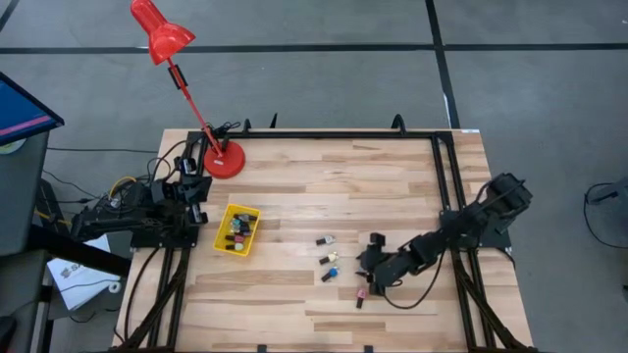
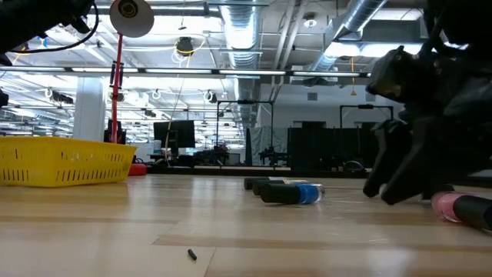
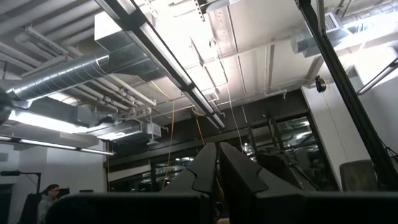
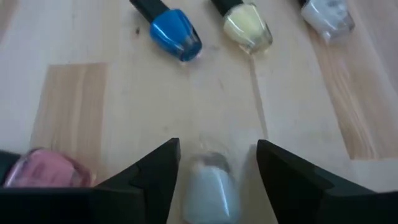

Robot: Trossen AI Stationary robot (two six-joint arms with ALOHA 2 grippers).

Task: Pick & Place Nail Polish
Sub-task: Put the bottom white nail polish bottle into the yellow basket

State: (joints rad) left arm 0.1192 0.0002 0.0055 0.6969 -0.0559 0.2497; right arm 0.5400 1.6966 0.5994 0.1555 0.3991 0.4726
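Several nail polish bottles lie on their sides on the wooden table: a blue one [image 4: 177, 34], a yellow one [image 4: 249, 31], a greyish one [image 4: 329, 15] and a pink one [image 4: 43, 171]. My right gripper [image 4: 217, 155] is open and low over the table [image 1: 371, 263]. Its fingers stand on either side of a pale bottle [image 4: 211, 183] that lies on the table, with gaps showing on both sides. More bottles lie in the yellow basket [image 1: 238, 228]. My left gripper [image 3: 217, 171] rests at the table's left edge [image 1: 191, 186], shut and empty, pointing up at the ceiling.
A red desk lamp [image 1: 224, 162] stands at the far left of the table, behind the basket. The loose bottles [image 1: 330, 258] lie in the middle, between the basket and my right gripper. In the low view the basket [image 2: 65, 161] stands at the left and the pink bottle [image 2: 461, 208] at the right.
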